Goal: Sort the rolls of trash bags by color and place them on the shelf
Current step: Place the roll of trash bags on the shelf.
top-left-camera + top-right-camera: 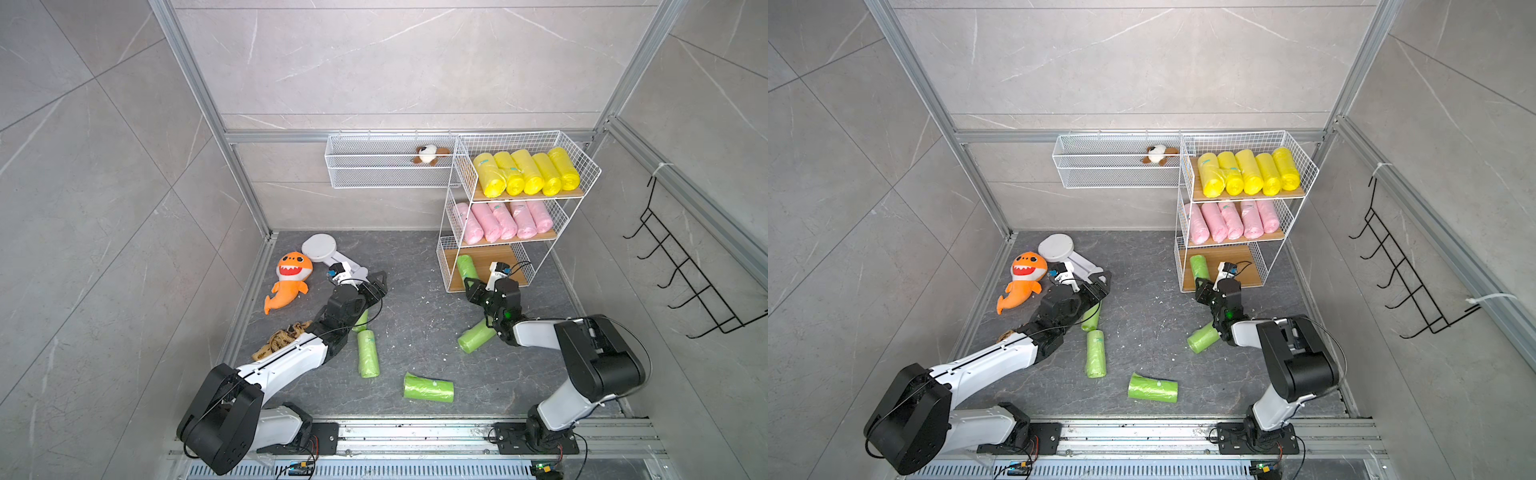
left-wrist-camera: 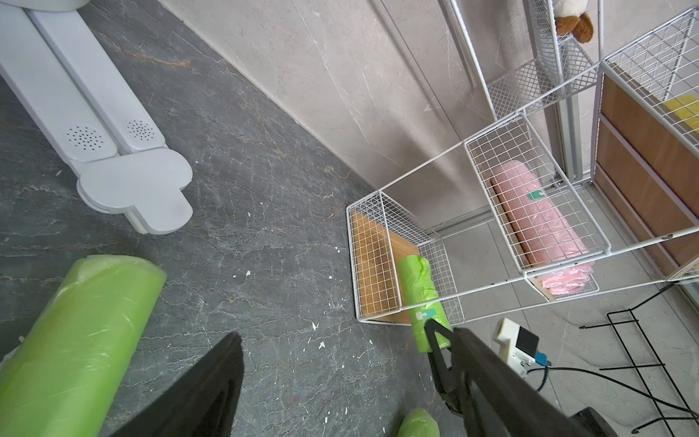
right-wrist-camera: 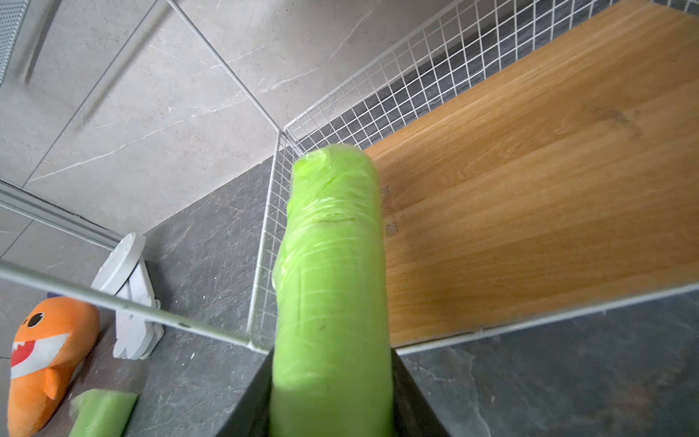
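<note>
The shelf [image 1: 446, 266] [image 1: 1181, 266] stands at the back right. Several yellow rolls of trash bags [image 1: 525, 172] lie on its top tier and several pink rolls [image 1: 503, 220] on its middle tier. My right gripper [image 1: 477, 286] [image 3: 331, 363] is shut on one end of a green roll [image 1: 466, 267] [image 3: 333, 246], whose far end reaches over the wooden bottom tier. My left gripper [image 1: 374, 284] [image 2: 346, 333] hangs open above the floor, nothing between its fingers. One green roll [image 1: 360, 322] [image 2: 75, 340] lies partly under the left wrist. Three more green rolls [image 1: 368, 353] [image 1: 428, 387] [image 1: 476, 337] lie on the floor.
An orange shark plush [image 1: 291, 282], a white folded stand [image 1: 328, 253] and a brown patterned cloth [image 1: 282, 338] lie at the left. A long white wire basket [image 1: 374, 174] on the back wall holds a small plush [image 1: 430, 154]. A black hook rack [image 1: 685, 282] hangs on the right wall.
</note>
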`<action>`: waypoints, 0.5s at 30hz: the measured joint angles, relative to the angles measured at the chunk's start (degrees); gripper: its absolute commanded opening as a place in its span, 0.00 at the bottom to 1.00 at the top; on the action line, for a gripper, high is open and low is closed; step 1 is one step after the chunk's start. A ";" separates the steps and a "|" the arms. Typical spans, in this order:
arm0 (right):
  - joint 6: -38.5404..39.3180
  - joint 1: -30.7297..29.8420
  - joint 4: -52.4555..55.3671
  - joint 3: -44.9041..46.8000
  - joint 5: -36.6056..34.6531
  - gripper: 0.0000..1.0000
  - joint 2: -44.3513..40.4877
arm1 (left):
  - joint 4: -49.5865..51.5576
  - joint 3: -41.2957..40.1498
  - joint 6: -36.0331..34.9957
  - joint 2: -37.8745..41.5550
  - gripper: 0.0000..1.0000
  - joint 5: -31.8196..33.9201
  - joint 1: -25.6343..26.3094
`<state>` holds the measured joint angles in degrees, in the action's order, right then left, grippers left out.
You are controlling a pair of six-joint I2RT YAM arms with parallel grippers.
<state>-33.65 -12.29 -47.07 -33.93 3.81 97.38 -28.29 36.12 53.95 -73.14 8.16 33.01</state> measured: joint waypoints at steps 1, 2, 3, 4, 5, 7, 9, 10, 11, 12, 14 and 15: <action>-0.59 0.00 -1.51 -0.07 0.02 0.29 1.68 | 0.02 0.00 0.00 0.00 0.89 -0.26 0.00; -1.16 0.00 -2.67 -0.28 0.02 0.29 3.19 | 0.02 0.00 0.00 0.00 0.89 -0.59 0.00; -1.51 0.00 -3.32 -0.61 0.02 0.29 4.42 | 0.02 0.00 0.00 0.02 0.89 -0.81 0.00; -1.88 0.00 -3.98 -1.07 0.04 0.29 5.55 | 0.02 0.00 0.00 0.02 0.89 -0.87 0.00; -2.29 0.00 -4.55 -1.62 0.02 0.29 6.49 | 0.02 0.00 0.00 0.02 0.89 -0.98 0.00; -3.13 0.00 -5.73 -3.08 0.11 0.29 8.59 | 0.02 0.00 0.00 0.02 0.89 -1.09 0.00; -3.91 0.00 -6.64 -4.52 0.33 0.29 10.21 | 0.02 0.00 0.02 0.04 0.89 -1.22 0.00; -4.37 0.00 -6.88 -5.35 0.52 0.29 11.06 | 0.02 0.00 0.02 0.09 0.89 -1.25 0.00; -4.74 0.00 -7.02 -6.19 0.74 0.29 11.85 | 0.02 -0.02 0.02 0.17 0.88 -1.25 0.00; -5.05 0.00 -7.26 -6.73 0.94 0.29 12.41 | 0.02 -0.02 0.02 0.31 0.88 -1.25 0.00; -5.95 0.00 -7.80 -8.09 1.64 0.30 13.88 | 0.02 -0.02 0.02 0.76 0.89 -1.22 0.00; -6.32 -0.02 -7.91 -8.61 1.90 0.30 14.51 | 0.02 -0.02 0.02 1.03 0.88 -1.22 0.00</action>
<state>-39.97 -12.32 -54.98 -42.54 5.72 111.90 -28.27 36.10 53.98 -72.12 6.94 33.01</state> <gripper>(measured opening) 0.385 0.885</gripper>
